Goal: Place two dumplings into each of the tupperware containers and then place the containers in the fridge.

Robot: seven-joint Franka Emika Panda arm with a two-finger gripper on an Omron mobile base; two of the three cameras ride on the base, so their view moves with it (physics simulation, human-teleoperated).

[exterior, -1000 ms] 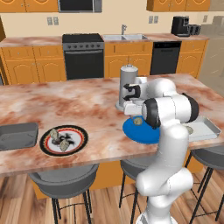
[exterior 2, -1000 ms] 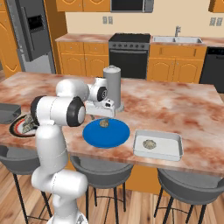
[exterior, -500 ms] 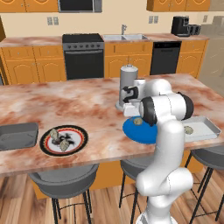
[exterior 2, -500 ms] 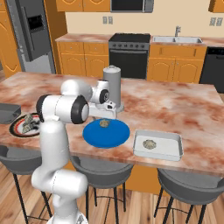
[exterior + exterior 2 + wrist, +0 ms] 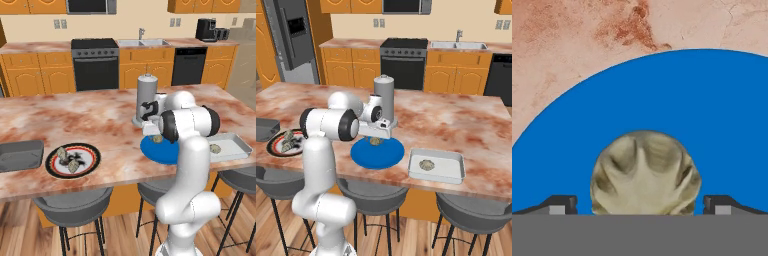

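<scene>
One dumpling (image 5: 645, 172) on blue plate (image 5: 712, 110), between wide-spread fingers (image 5: 562, 204), untouched

The big pink stone counter (image 5: 90, 120) holds a blue plate (image 5: 377, 152), a pale tray (image 5: 436, 165), a grey tray (image 5: 20, 155), a white plate (image 5: 73, 160) and a tall silver can (image 5: 145, 100).

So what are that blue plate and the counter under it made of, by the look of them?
The blue plate looks like matte plastic or glazed ceramic: one flat, even colour with no shine, so it's hard to say which. The counter looks like polished stone, marble or granite, from its mottled pink-brown veining.
</scene>
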